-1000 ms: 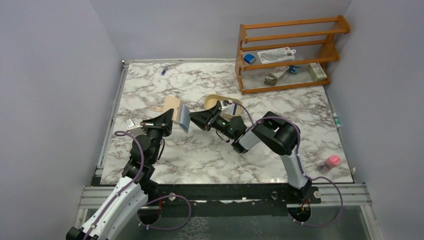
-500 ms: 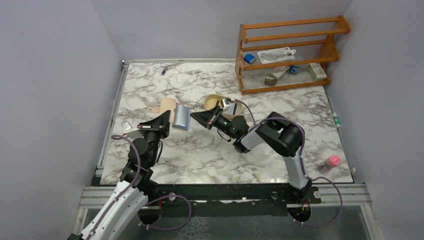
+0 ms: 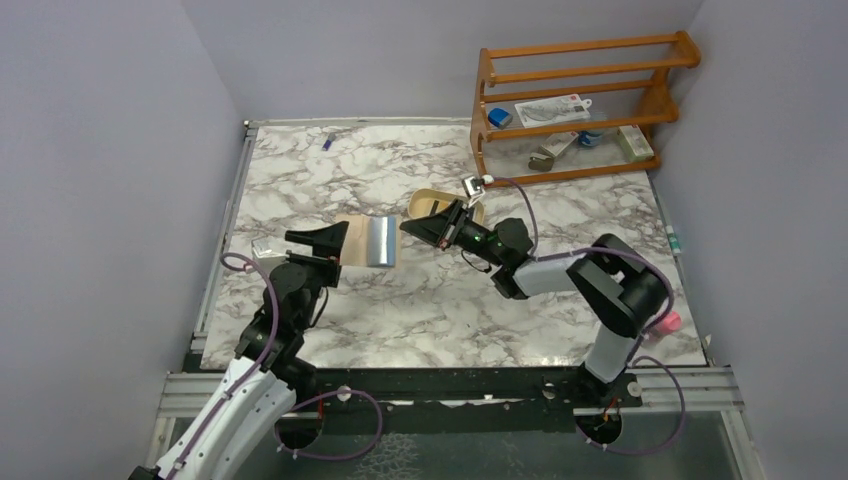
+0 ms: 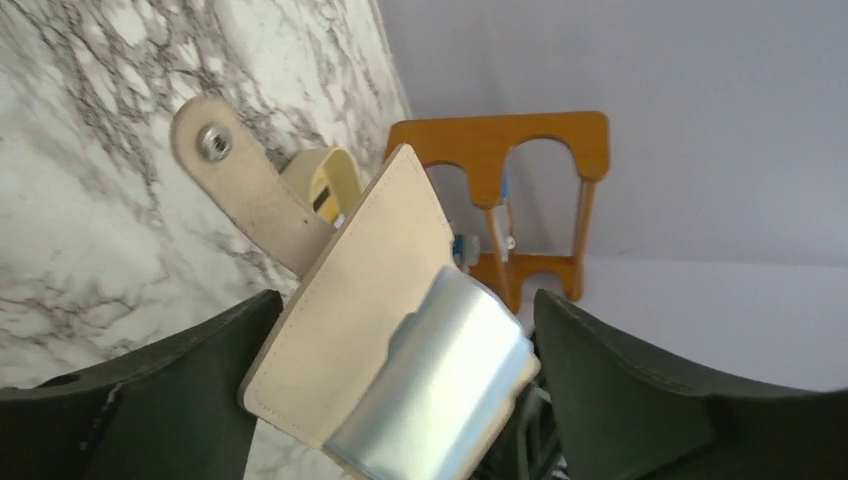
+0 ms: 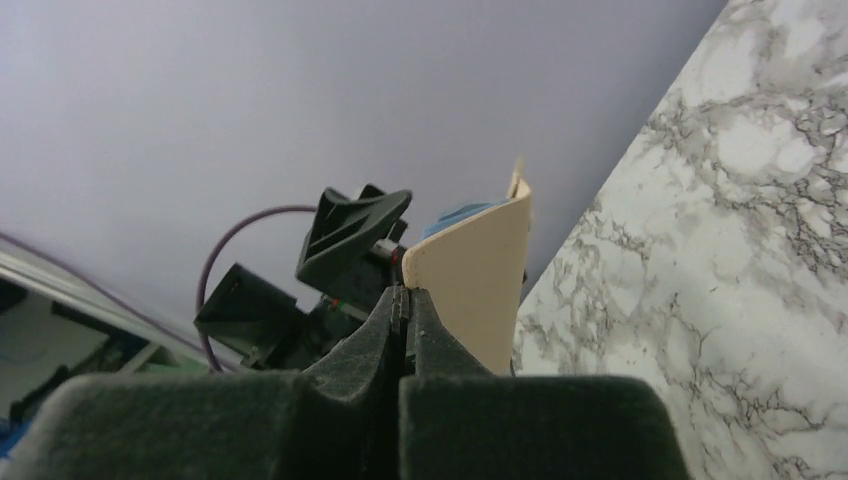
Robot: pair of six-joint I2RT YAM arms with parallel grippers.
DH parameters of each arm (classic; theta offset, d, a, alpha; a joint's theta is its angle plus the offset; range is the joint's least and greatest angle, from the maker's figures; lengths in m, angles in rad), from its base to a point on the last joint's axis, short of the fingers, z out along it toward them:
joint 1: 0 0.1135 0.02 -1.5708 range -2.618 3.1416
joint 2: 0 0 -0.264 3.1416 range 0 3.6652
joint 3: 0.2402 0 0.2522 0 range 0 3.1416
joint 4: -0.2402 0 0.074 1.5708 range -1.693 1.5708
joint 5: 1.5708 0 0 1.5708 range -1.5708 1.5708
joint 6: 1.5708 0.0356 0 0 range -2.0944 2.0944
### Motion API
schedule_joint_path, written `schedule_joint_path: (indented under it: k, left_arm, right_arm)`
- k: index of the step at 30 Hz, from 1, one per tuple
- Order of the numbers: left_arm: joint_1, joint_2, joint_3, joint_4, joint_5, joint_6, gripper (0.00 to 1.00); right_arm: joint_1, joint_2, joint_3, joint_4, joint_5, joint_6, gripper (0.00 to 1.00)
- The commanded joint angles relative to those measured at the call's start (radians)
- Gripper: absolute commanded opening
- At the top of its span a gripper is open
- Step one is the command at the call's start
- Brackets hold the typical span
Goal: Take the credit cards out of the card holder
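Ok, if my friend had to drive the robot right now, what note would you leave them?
Left gripper: open, fingers either side of the card holder, not squeezing it.
Right gripper: shut, tip right beside the holder; can't tell if it pinches anything.
Things: holder sits between both grippers, its silvery-blue plastic sleeves showing.
Done: no card fully out yet.
Left: pull the cards free.

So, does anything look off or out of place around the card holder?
Yes: the card holder sits between the left fingers, which stand open, with its snap tab undone and its pale blue plastic sleeves showing. Nothing looks spilled or damaged.
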Motion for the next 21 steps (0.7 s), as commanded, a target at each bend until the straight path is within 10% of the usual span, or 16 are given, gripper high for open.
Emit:
schedule_joint_path:
  k: [1,11,21]
  left_arm:
    - [-0.004,0.028,0.012,-0.064,0.029,0.072,0.99]
    - [-0.005,0.162,0.133,-0.055,0.115,0.34,0.99]
    - [-0.004,0.277,0.106,0.088,0.326,0.425,0.99]
  right_arm:
    - [0.003,-0.161,0.02,-0.277,-0.096,-0.218,0.01]
    - [0.001,-0.399,0.165,-1.038,0.01,-0.608,0.01]
    - [0.001,-0.503,0.13,-1.195,0.024,-0.69,0.01]
